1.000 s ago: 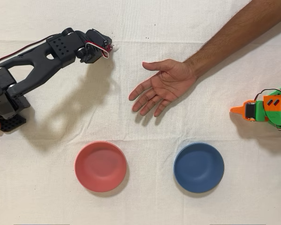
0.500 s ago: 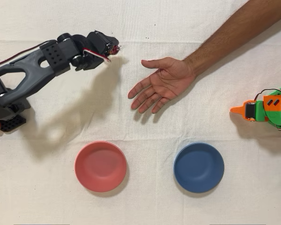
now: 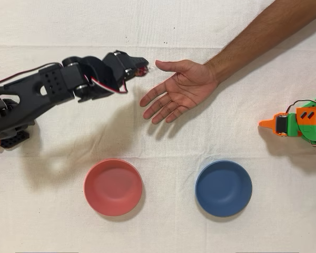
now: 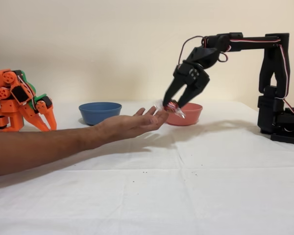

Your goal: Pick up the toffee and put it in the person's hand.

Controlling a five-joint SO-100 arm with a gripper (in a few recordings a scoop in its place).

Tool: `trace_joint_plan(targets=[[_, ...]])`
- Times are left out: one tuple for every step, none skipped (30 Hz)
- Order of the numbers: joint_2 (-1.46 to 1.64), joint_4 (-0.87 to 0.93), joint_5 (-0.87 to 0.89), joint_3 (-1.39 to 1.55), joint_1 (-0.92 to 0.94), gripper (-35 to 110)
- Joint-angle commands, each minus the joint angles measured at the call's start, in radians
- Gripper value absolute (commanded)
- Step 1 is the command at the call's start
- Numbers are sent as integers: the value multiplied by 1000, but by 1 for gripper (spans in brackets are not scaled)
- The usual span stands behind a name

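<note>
Dark red toffee (image 4: pixel 172 107) sits pinched between the tips of my claw (image 4: pixel 172 105) (clear twisted ends poking out either side), held above the white cloth (image 4: pixel 196 186). Just beyond my tips the person's hand (image 4: pixel 130 125) waits palm up, its thumb almost touching the wrapper; red bowl (image 3: pixel 113 187) and blue bowl (image 3: pixel 223 188) lie well apart from my claw

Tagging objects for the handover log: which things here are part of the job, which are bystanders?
In the job: gripper, shut on the toffee; person's hand, open.
Bystanders: red bowl, blue bowl, idle orange arm.
</note>
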Motion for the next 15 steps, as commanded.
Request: trace_joint_plan(targets=[[54,-25,-18,-146,21,12],[41,-28,-21,-164,26,12],[32,-29,-21,-181,31,12],[21,-31,-25,-198,34,12],[11,-32,-29,-213,38,12],[2,-37,-31,-225,41,12],[-6,-44,-34,-235,46,12],[-14,-55,-38,-241,51,12],[-20,-63,-44,-245,52,12],[-25,-71,-49,-250,57,12],[-29,-83,-54,-253,58,12],[-35,-97,-58,-256,63,12],[-41,-110,-61,-262,64,12],[-49,-126,-67,-267,67,12],[-58,-140,-72,-275,71,11]])
